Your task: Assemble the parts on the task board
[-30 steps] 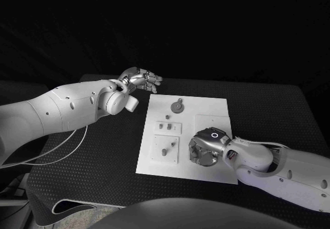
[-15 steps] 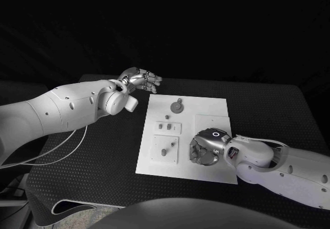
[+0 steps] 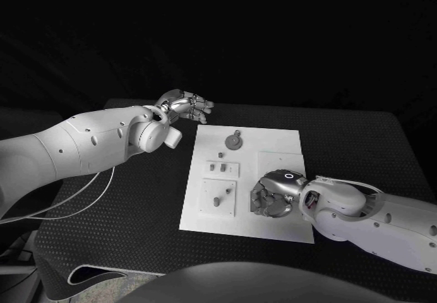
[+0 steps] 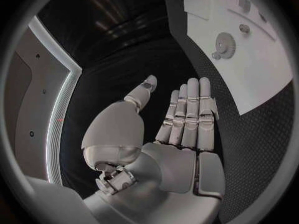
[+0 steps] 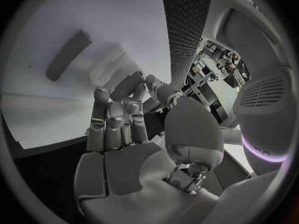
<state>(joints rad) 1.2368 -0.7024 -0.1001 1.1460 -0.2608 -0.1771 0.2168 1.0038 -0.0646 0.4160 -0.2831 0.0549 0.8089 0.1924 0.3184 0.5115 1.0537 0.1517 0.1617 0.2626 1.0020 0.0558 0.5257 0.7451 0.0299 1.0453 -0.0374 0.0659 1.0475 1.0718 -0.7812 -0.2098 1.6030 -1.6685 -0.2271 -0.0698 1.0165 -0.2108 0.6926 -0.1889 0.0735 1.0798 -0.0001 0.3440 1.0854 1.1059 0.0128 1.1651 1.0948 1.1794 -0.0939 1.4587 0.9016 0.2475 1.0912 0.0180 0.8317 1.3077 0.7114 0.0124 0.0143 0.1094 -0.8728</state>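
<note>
— Right hand (image 3: 273, 197), where is it?
— Low over the board's (image 3: 273, 142) 4 o'clock area, fingers curled together, nothing visibly held.
— Left hand (image 3: 187, 105)?
— Off the board at 11 o'clock above the dimpled black tabletop (image 3: 364, 145), fingers straight, holding nothing.
— Parts?
— A round toothed gear (image 3: 236, 142) lies flat at 12 o'clock; a grey bar (image 5: 67, 55) lies flat ahead of the right fingers.

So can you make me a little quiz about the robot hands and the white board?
1. True or false: the left robot hand holds a part.
2. Which robot hand is over the task board? A) left B) right C) both
3. Fill in: the round gear sits near the board's ____ edge, far or near.

Key: 1 false, its fingers are spread and it holds nothing. 2 B, the right robot hand. 3 far.
</note>
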